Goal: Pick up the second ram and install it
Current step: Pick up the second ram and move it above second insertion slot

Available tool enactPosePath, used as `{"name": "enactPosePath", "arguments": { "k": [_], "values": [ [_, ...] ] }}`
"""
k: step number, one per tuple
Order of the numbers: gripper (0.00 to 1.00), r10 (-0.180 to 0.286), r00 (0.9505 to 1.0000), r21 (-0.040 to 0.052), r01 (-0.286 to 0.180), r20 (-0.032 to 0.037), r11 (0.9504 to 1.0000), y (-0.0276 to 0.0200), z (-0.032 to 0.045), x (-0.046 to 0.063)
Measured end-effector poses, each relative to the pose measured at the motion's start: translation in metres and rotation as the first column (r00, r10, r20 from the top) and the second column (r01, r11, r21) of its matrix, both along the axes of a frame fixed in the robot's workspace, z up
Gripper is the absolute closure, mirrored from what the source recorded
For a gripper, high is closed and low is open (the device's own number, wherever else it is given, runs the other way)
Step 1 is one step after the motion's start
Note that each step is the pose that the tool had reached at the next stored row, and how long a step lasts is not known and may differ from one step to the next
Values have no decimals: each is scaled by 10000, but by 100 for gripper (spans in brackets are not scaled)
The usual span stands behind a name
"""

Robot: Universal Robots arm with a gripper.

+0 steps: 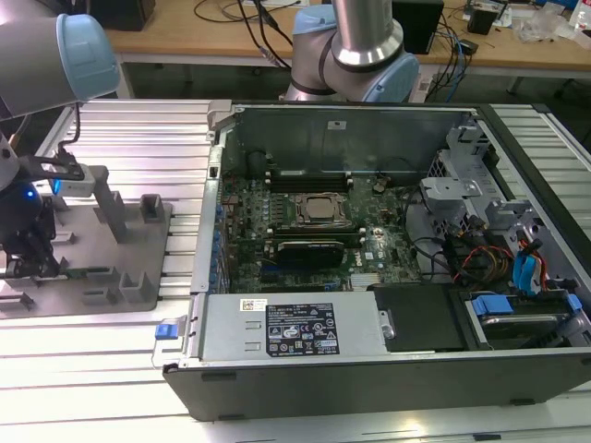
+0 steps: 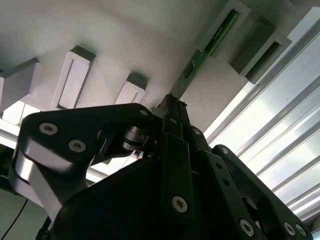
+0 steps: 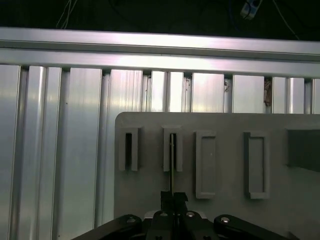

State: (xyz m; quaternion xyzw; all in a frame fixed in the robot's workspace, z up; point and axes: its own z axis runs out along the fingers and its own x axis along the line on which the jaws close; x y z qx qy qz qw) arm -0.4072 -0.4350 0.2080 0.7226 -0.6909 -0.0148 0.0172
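The second ram [image 2: 201, 56] is a thin green stick standing on edge in a slot of the grey holder plate [image 2: 125, 35]. It shows edge-on in the first wrist view [image 3: 171, 160], reaching from the slot to the fingers. My gripper [image 2: 172, 102] is shut on its near end, with both black fingers pressed flat against it in both wrist views [image 3: 173, 196]. In the exterior view the gripper [image 1: 35, 260] hangs low over the holder plate [image 1: 102, 242] at that view's left, well apart from the open computer case [image 1: 277, 318].
The holder plate carries several more upright slot blocks [image 3: 256, 165] and a taller grey post [image 1: 113, 208]. It lies on a ribbed aluminium table [image 3: 60, 150]. Inside the case, black memory slots [image 1: 309, 178] run behind the CPU socket [image 1: 321, 210]. Cables and drive bays [image 1: 517, 268] crowd the exterior view's right.
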Motion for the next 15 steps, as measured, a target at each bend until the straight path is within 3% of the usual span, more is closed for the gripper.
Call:
{"name": "enactPosePath", "arguments": {
  "k": [2,6,15],
  "values": [
    [91,0,10000,3,0,1,10000,0,0,0],
    [91,-814,9967,3,814,0,9967,0,-3,0],
    [91,-636,9980,4,636,1,9980,0,29,0]
  ]
}}
